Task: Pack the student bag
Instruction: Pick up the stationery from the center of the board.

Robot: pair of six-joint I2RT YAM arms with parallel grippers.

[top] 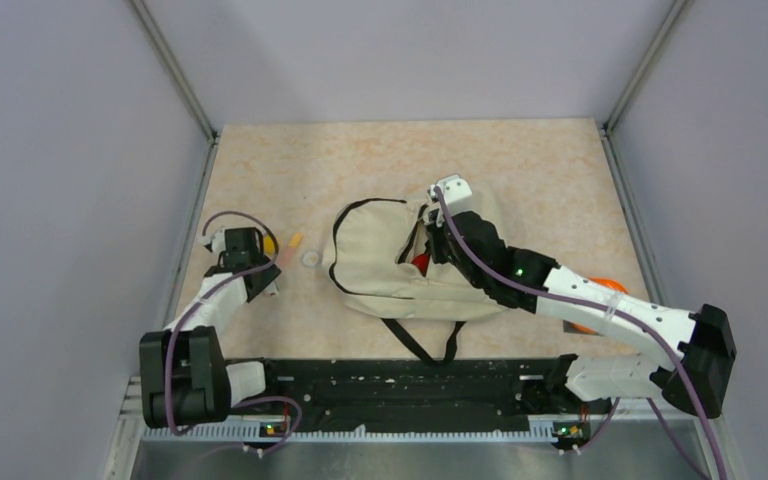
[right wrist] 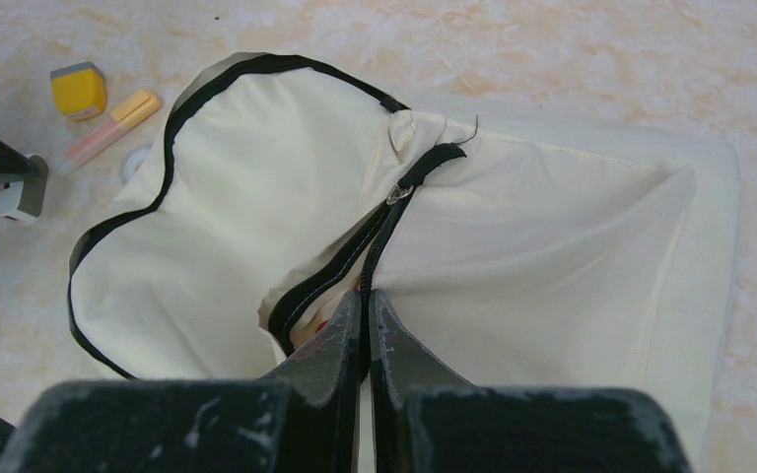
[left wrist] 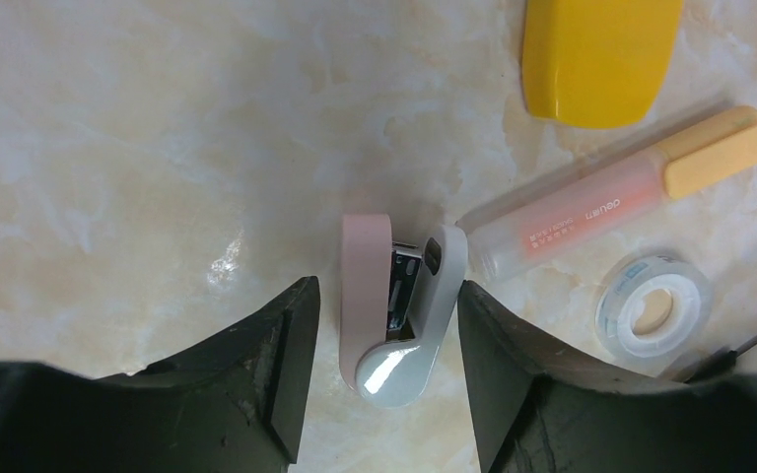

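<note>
left claw (left wrist: 384, 301) released, straddling mini stapler (left wrist: 363, 281) on desk (top: 520, 170), not gripping yet. right claw (right wrist: 367, 307) clenched on student bag (right wrist: 552, 227) zipper edge mid-desk, likely holding mouth open for loading.

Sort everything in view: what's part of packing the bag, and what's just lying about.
In the job: bag, zip edge pinched by the right gripper; stapler, straddled by the open left gripper.
Lying about, untouched: highlighter, tape roll, yellow block, orange object.
</note>
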